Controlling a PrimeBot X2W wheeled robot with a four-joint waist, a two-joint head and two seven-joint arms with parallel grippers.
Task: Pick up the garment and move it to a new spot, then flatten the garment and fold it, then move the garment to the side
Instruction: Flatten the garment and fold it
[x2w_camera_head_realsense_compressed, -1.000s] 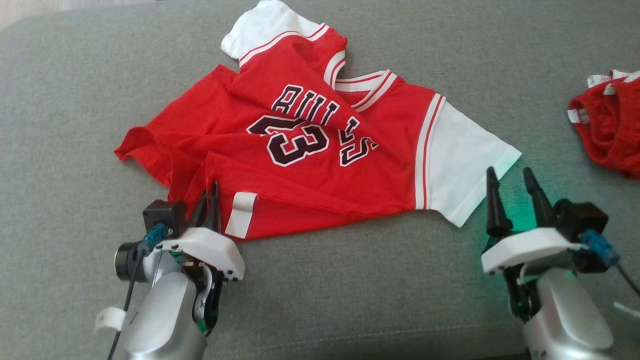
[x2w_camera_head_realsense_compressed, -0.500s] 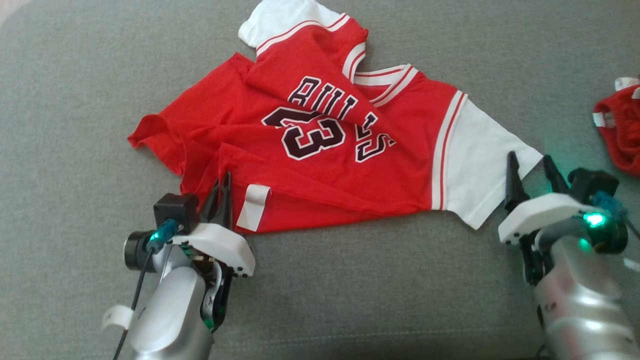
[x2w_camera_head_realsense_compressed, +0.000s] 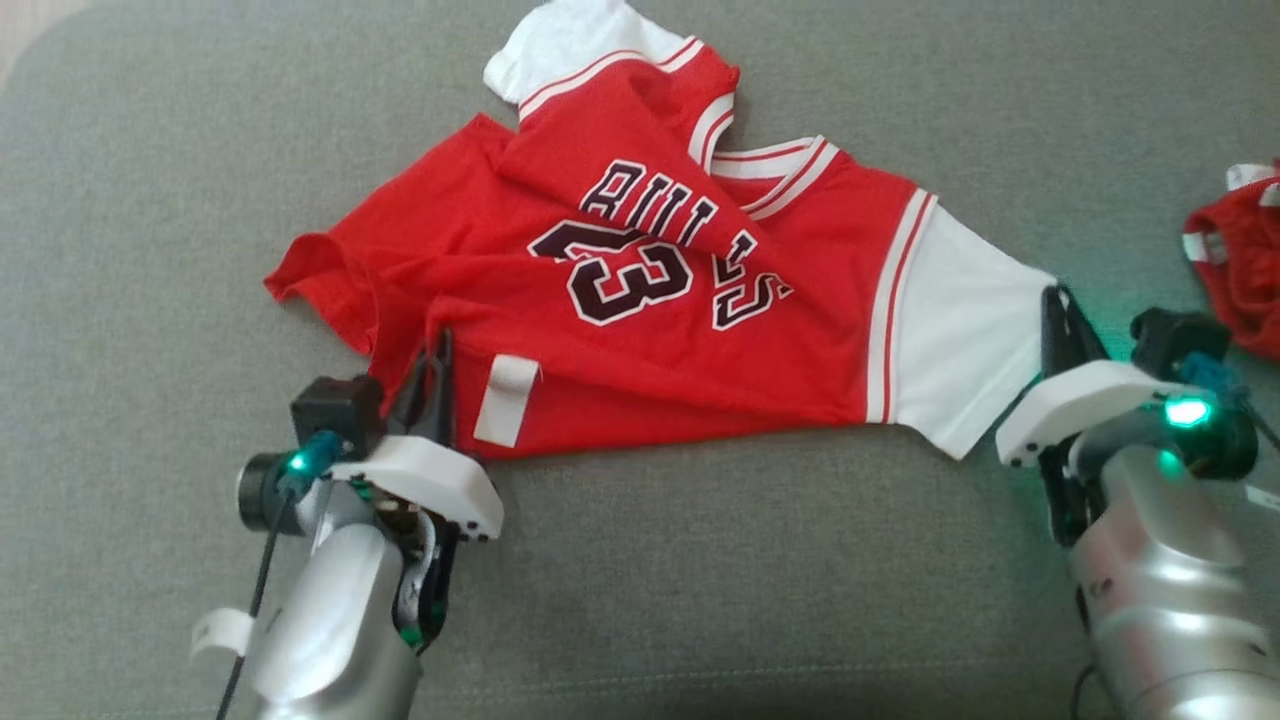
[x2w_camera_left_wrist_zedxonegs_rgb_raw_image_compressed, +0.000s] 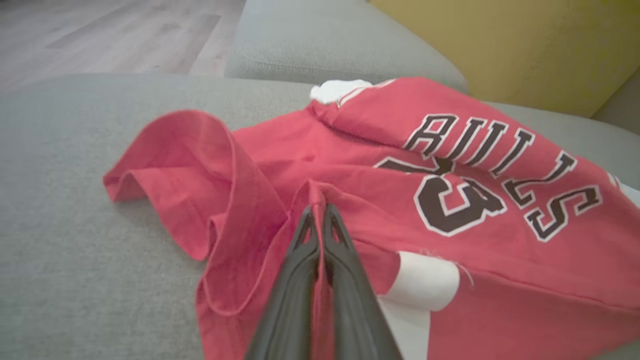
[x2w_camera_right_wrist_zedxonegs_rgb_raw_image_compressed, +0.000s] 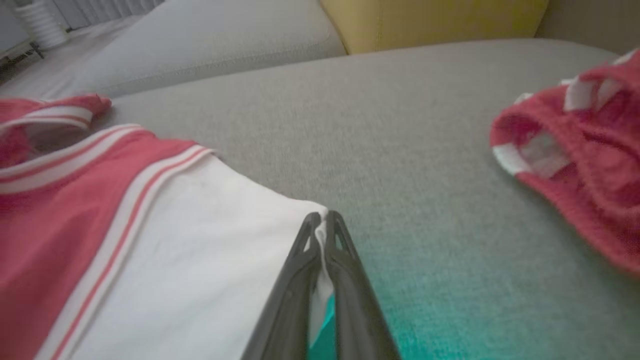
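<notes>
grey sofa cushion (x2w_camera_head_realsense_compressed: 700, 560) carries the garment (x2w_camera_head_realsense_compressed: 620, 330), a red jersey lying rumpled mid-cushion, one shoulder folded over. left claw (x2w_camera_head_realsense_compressed: 437, 352) is pinched on the red hem, right claw (x2w_camera_head_realsense_compressed: 1060, 305) on the white sleeve (x2w_camera_head_realsense_compressed: 960, 330) tip. these are far-apart corners, likely chosen for lifting and spreading it.

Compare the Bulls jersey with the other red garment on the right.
The Bulls jersey lies mostly spread out; the other red garment sits bunched. The jersey is pinched by the left end effector at its hem and the right end effector at its sleeve; the other garment is untouched. Both are red with white trim.
</notes>
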